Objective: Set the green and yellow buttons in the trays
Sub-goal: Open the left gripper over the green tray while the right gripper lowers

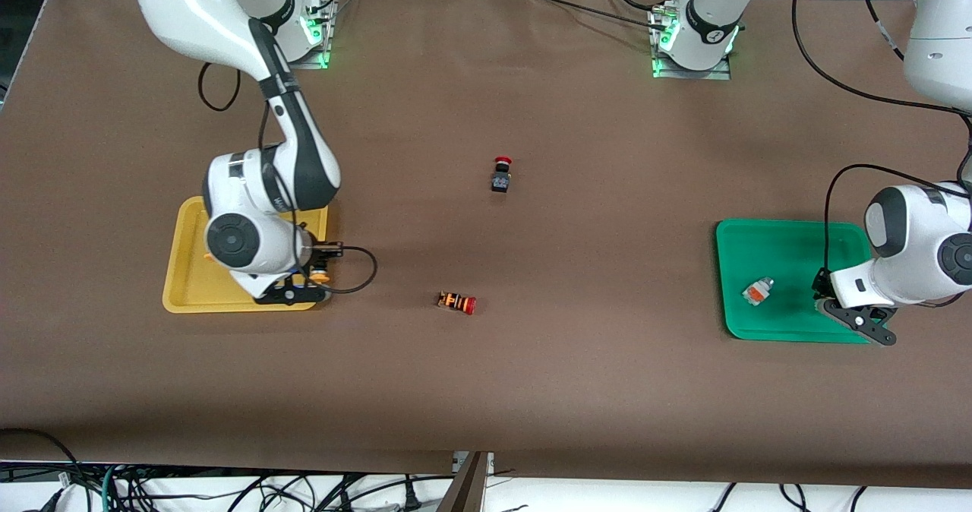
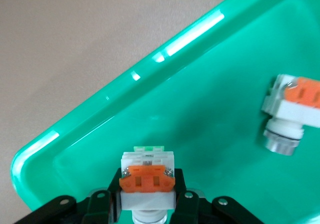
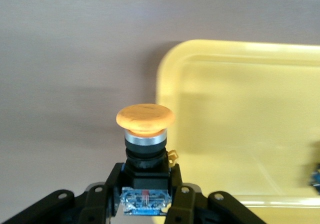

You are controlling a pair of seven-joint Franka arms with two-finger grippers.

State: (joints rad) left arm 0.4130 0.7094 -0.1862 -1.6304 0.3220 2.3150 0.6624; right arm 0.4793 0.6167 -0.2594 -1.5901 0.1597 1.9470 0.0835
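My right gripper is shut on a black-bodied button with a round yellow-orange cap. It holds it at the corner of the yellow tray that faces the table's middle. In the front view that gripper and the cap show at the yellow tray's edge. My left gripper is shut on a white-bodied button with an orange face, low over the green tray near a corner. A second white button lies in the green tray, also seen from the front, beside the left gripper.
A black button with a red cap stands mid-table. An orange-striped button with a red cap lies nearer the front camera. A small dark object shows at the picture's edge inside the yellow tray. A black cable loops beside the right wrist.
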